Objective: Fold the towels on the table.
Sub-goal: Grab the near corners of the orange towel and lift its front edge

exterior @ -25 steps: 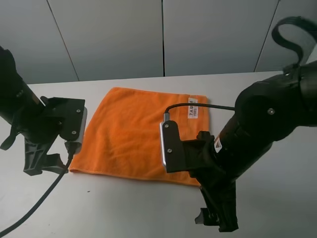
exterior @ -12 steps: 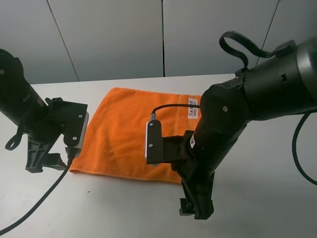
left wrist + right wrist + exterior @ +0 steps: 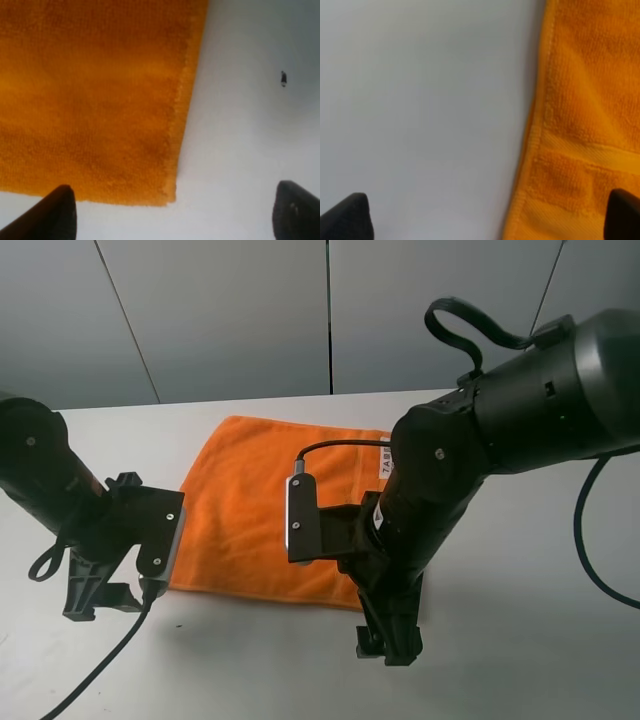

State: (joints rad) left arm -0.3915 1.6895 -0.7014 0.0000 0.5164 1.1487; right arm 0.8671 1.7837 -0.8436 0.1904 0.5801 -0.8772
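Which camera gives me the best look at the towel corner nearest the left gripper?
The left wrist view: the towel's corner lies flat on the table, unobstructed, between the fingertips of the open left gripper. The high view has it hidden behind the left gripper. The right wrist view shows only a different edge with its stitched band.

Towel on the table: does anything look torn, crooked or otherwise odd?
Nothing serious. The towel lies flat with mild wrinkles, set slightly askew to the table edge. One small dark speck sits on the table beside its corner.
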